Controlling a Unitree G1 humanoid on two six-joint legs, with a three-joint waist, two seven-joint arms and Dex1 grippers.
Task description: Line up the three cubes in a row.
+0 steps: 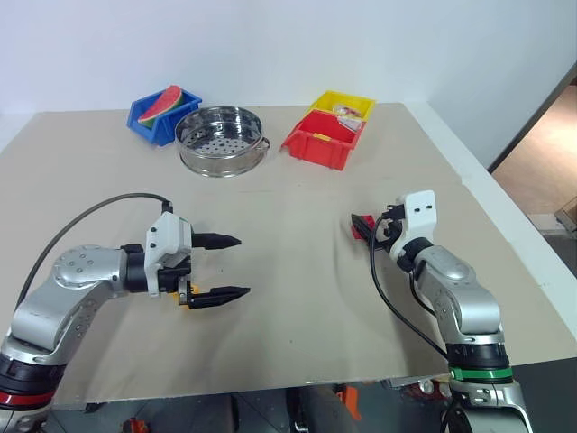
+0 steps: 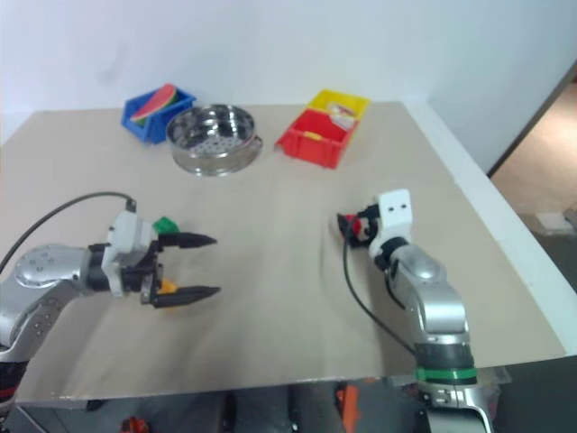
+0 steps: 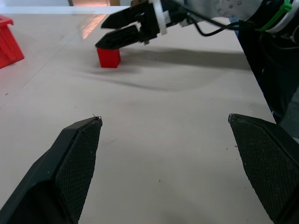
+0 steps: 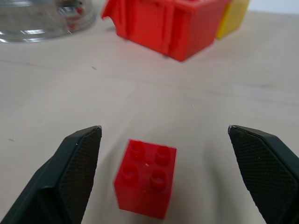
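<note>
The red cube [image 4: 145, 178] sits studs-up on the tan table [image 1: 297, 298], just ahead of my right gripper [image 4: 163, 128] and between its open fingers. The left wrist view shows the red cube [image 3: 108, 57] under the right gripper [image 3: 100, 35]. My left gripper [image 1: 225, 266] hovers open at the table's left, pointing right, with nothing between its fingers. The green cube [image 2: 164, 224] peeks out behind its upper finger. A bit of the yellow cube [image 2: 168, 287] shows by its lower finger; the gripper hides the rest.
At the back stand a blue bin [image 1: 149, 115] with a watermelon slice, a steel steamer basket [image 1: 219, 138], a red bin [image 1: 323, 140] and a yellow bin [image 1: 343, 104]. The table's edge [image 1: 491, 194] runs close on the right.
</note>
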